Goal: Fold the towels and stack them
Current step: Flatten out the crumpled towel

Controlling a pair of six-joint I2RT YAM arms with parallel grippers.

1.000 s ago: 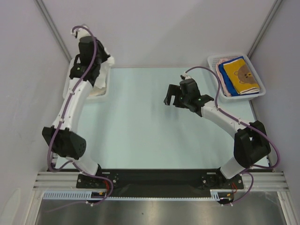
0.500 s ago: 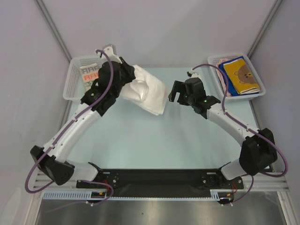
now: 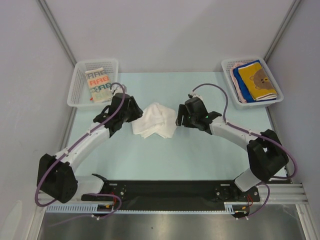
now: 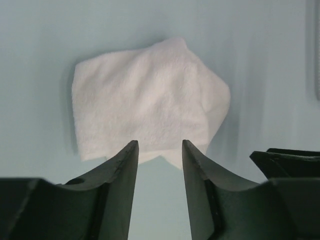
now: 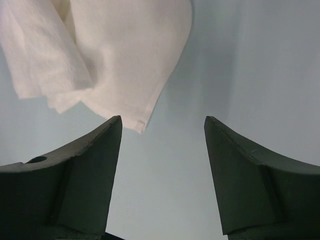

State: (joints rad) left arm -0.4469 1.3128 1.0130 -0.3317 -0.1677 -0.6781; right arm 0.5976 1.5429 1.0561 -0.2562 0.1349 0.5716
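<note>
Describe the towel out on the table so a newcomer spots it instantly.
On the pale green table, look between the left basket and right basket at its far corners. Between the left gripper and right gripper lies a crumpled plain white towel, the only cloth outside a basket.

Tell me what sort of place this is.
Probably a robotics lab work cell: two arms bolted to a rail, plain grey walls, and a pale table with a white towel and mesh baskets.
</note>
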